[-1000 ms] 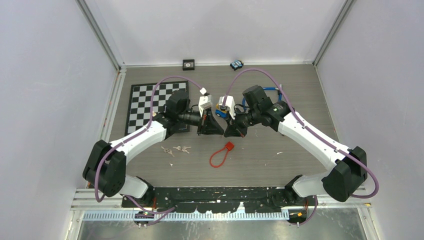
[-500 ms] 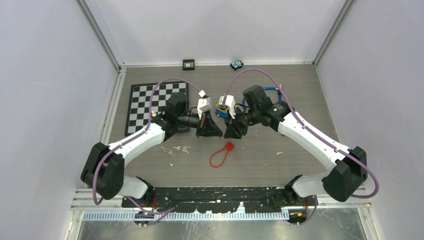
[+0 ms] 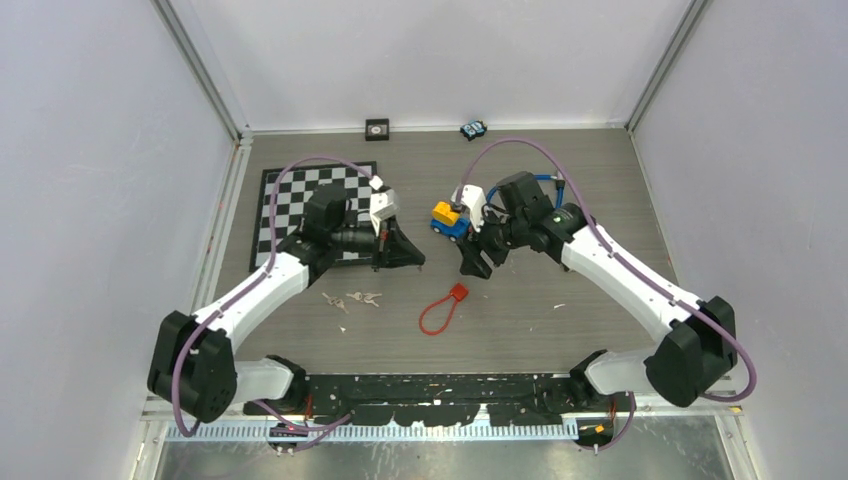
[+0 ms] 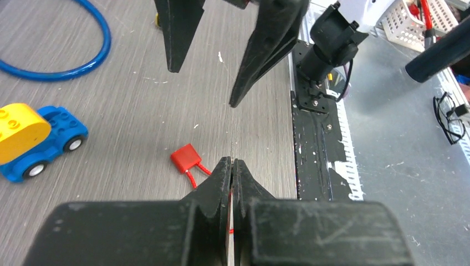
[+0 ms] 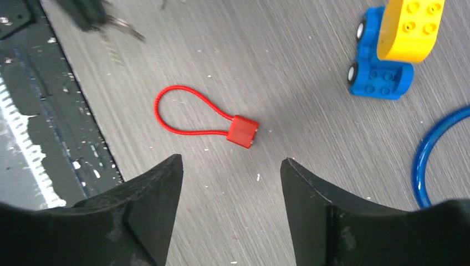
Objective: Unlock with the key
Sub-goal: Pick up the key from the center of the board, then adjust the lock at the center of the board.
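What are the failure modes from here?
1. The red cable lock lies loose before the open right gripper; a key push may slide it.
2. The shut left gripper seems to hold a key, seen only as a blur; alignment is unsure.
3. The toy car sits close by.

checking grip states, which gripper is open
The right gripper: its jaws stand wide apart near the red lock. The left gripper is shut, seemingly on a key.

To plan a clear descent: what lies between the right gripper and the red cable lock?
In the right wrist view, only bare table with white specks lies between the right gripper and the red cable lock.
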Robot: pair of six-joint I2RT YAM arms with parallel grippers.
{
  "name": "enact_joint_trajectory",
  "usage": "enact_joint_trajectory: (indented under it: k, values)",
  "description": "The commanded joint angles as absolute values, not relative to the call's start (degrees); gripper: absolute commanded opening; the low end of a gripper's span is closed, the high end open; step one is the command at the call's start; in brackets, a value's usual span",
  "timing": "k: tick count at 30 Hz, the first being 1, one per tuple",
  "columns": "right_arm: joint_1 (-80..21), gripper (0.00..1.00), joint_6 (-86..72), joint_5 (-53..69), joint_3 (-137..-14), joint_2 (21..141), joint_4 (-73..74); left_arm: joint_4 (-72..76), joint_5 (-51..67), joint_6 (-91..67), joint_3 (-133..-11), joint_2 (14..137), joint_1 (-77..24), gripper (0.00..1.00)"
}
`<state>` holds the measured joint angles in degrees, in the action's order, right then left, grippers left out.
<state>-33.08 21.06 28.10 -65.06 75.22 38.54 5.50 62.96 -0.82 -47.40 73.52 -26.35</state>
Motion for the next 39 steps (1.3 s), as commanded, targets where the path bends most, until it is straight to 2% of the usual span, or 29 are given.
enact_joint_trajectory:
  k: [1, 5, 14, 24, 32, 39]
  values:
    - [-33.0, 0.72, 17.1, 22.1, -64.7, 80.1, 35.0, -7.9, 61.4, 8.1, -49.7, 68.8, -24.3, 0.00]
    - [-33.6, 0.78, 13.4, 18.7, -64.9, 86.1, 32.1, -20.6, 57.8, 14.7, -52.1, 65.8, -23.5, 0.00]
    - [-38.6, 0.78, 13.3, 12.6, -66.8, 97.9, 32.5, -28.0, 55.7, 16.2, -53.3, 61.0, -21.7, 0.00]
    - [-43.1, 0.62, 16.4, 9.8, -68.6, 102.5, 35.3, -28.1, 56.4, 14.9, -53.3, 59.3, -21.7, 0.00]
    - [-44.6, 0.36, 24.2, 6.0, -72.6, 105.0, 40.7, -28.2, 57.4, 14.2, -52.8, 57.9, -21.7, 0.00]
    - [-46.3, 0.34, 49.7, 0.7, -71.4, 102.6, 49.0, -28.3, 58.2, 14.2, -52.6, 57.2, -21.7, 0.00]
